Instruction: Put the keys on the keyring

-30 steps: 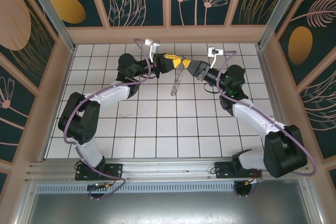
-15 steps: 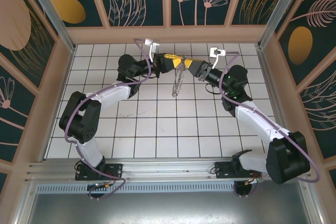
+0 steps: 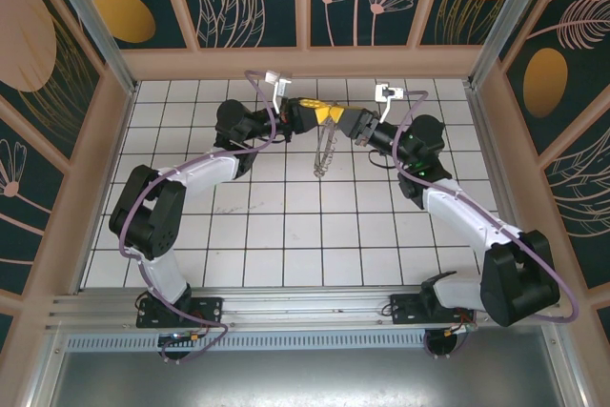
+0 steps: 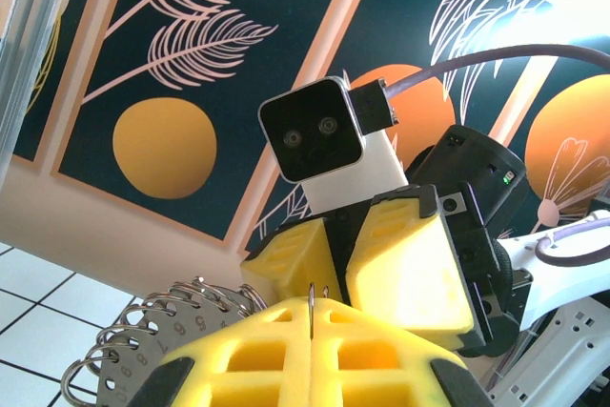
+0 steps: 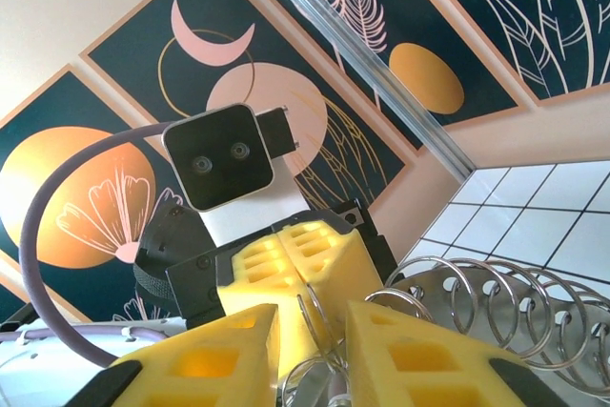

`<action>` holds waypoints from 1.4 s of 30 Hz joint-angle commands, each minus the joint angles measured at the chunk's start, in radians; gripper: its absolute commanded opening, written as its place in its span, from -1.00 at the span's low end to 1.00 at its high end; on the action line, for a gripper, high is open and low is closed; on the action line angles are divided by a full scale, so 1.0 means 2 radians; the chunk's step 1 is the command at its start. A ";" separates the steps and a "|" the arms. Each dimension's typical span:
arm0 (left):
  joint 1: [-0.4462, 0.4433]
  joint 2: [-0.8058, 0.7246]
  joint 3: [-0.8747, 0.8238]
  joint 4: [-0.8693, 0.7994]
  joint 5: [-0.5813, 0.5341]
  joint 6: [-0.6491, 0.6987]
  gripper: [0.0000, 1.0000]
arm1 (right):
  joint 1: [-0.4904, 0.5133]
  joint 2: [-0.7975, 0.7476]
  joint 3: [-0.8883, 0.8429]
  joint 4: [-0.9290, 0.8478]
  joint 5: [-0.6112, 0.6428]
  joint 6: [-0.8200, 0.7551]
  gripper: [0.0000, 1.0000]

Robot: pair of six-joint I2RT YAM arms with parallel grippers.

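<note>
"Keyring (image 3: 324, 148), where is it?"

"It hangs between the two grippers, over the far middle of the white-tiled tabletop (image 3: 286, 226). From above it is a thin metal strand dropping from the spot where the yellow fingers meet. Whether its lower end touches the tiles I cannot tell."

"And close up?"

"In the right wrist view the keyring (image 5: 477, 302) is a run of wire rings side by side. In the left wrist view a metal plate (image 4: 143, 355) stamped with numbers sits among those rings."

"What about the left gripper (image 4: 312, 304)?"

"Closed tight, with one thin wire of the keyring pinched upright between its yellow pads."

"And the right gripper (image 5: 313, 335)?"

"It faces the left one, close in front of it. Its fingers stand a little apart, with a wire loop in the gap. Whether they press on that loop I cannot tell."

"What lies around them?"

"The left wrist view looks straight at the other arm's camera block (image 4: 319, 135), with a purple cable (image 4: 496, 59) curving away from it. Both arms reach in from the near edge, elbows outward. Behind them stand dark wall panels (image 3: 381, 7) painted with pale leaves and orange discs."
</note>
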 commanded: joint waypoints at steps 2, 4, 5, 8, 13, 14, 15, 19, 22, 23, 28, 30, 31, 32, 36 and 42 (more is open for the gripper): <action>-0.004 0.008 0.024 0.039 0.002 -0.016 -1.00 | 0.006 0.006 0.016 0.033 -0.011 -0.005 -0.58; -0.004 0.012 0.027 0.047 0.002 -0.027 -1.00 | 0.006 0.008 0.013 0.036 -0.009 -0.003 -0.63; -0.004 0.015 0.029 0.054 0.002 -0.034 -1.00 | 0.006 0.010 0.011 0.039 -0.009 -0.002 -0.67; -0.004 0.022 0.030 0.073 -0.001 -0.056 -1.00 | 0.005 0.015 0.007 0.048 -0.005 0.004 -0.77; -0.005 0.031 0.029 0.093 -0.006 -0.080 -1.00 | 0.002 0.027 0.005 0.079 -0.004 0.025 -0.97; -0.006 0.030 0.029 0.093 -0.008 -0.081 -1.00 | 0.001 0.031 0.006 0.089 -0.005 0.032 -1.00; -0.006 0.030 0.028 0.093 -0.011 -0.083 -1.00 | 0.000 0.035 0.008 0.099 -0.005 0.039 -1.00; -0.009 0.031 0.023 0.097 -0.025 -0.091 -1.00 | 0.001 0.054 0.016 0.136 -0.005 0.068 -0.86; -0.012 0.031 0.018 0.102 -0.043 -0.100 -1.00 | 0.002 0.068 0.021 0.158 0.002 0.087 -0.69; -0.014 0.032 0.015 0.108 -0.052 -0.107 -1.00 | 0.003 0.073 0.021 0.166 0.004 0.095 -0.70; -0.017 0.041 0.005 0.149 -0.092 -0.150 -1.00 | 0.010 0.092 0.020 0.203 0.020 0.124 -0.82; -0.019 0.043 0.003 0.158 -0.101 -0.159 -1.00 | 0.014 0.096 0.020 0.205 0.027 0.126 -0.85; -0.019 0.042 0.001 0.157 -0.103 -0.160 -1.00 | 0.015 0.098 0.021 0.205 0.029 0.126 -0.87; -0.020 0.042 -0.001 0.157 -0.106 -0.159 -1.00 | 0.016 0.099 0.021 0.205 0.032 0.127 -0.89; -0.022 0.038 -0.009 0.154 -0.115 -0.158 -1.00 | 0.021 0.103 0.023 0.206 0.045 0.129 -0.93; -0.023 0.034 -0.020 0.141 -0.133 -0.146 -1.00 | 0.026 0.116 0.036 0.200 0.053 0.130 -0.79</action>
